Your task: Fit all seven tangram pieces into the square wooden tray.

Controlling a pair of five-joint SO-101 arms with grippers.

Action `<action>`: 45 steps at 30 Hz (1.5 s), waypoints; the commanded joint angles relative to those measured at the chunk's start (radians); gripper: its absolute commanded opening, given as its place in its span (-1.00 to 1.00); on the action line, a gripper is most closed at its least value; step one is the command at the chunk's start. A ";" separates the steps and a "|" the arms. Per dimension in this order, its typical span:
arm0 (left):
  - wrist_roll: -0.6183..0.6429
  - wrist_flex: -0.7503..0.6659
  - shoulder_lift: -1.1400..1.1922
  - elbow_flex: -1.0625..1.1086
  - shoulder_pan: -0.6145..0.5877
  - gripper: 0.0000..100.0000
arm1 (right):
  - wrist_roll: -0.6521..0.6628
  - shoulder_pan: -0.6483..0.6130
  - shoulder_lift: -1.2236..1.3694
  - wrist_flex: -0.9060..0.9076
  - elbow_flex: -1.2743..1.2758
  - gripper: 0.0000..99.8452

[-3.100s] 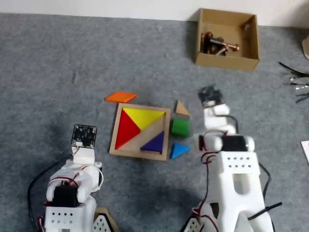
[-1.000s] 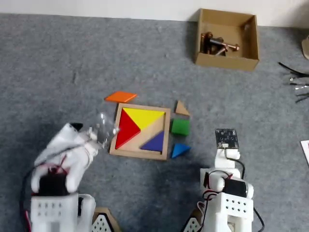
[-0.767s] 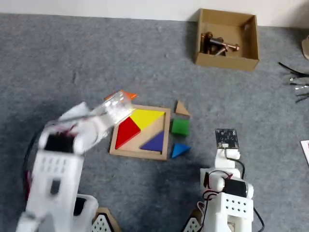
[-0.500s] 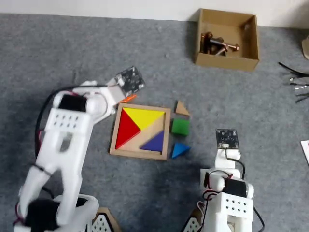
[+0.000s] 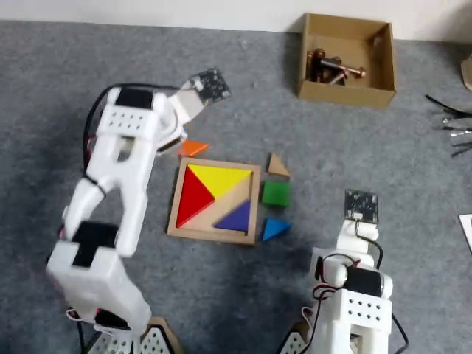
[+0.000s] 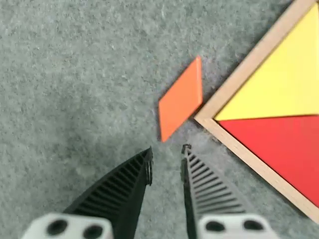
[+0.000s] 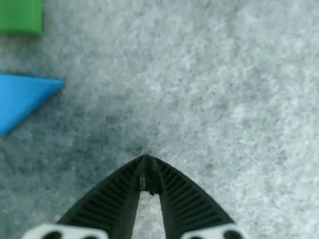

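My left hand (image 6: 167, 149) hangs released over the grey bench (image 5: 369, 162), with a narrow gap between the fingertips and nothing in it. Just ahead of the tips, and apart from them, lies the orange parallelogram (image 6: 181, 99). It sits just outside a corner of the square wooden tray (image 6: 255, 60).

From the high view, the left arm (image 5: 125, 162) is stretched out past the tray's far left corner. The tray (image 5: 174, 203) holds a yellow triangle (image 5: 220, 179), a red triangle (image 5: 193, 199) and a purple triangle (image 5: 237, 217), with bare wood showing beside them.

Loose on the bench along the tray's right side are a small tan triangle (image 5: 277, 166), a green square (image 5: 275, 193) and a blue triangle (image 5: 274, 229).

My right hand (image 7: 148, 160) is clenched on nothing above bare bench, well apart from the blue triangle and the green square.

A cardboard box (image 5: 346, 92) with coppery metal parts (image 5: 332, 66) stands at the far right. The dark boards on the wrists (image 5: 210, 85) are too small for me to read.
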 commanded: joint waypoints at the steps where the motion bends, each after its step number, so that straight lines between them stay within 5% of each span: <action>1: -0.014 0.057 0.097 -0.229 -0.012 -0.79 | -0.011 0.012 -0.005 0.012 -0.065 -0.99; 11: -0.092 0.190 0.435 -0.667 -0.012 -0.79 | -0.005 -0.019 -0.005 0.027 -0.071 -0.99; 17: -0.189 0.307 0.605 -0.895 -0.001 -0.44 | -0.003 -0.021 -0.007 0.024 -0.050 -0.99; 24: -0.180 0.313 0.743 -1.093 0.001 -0.45 | -0.002 -0.021 -0.013 -0.097 0.079 -0.98; 34: 0.196 0.341 0.774 -1.190 -0.031 -0.44 | -0.002 -0.021 -0.013 -0.127 0.130 -0.98; 45: 0.970 0.450 0.742 -1.115 -0.035 -0.44 | -0.002 -0.021 -0.013 -0.128 0.130 -0.98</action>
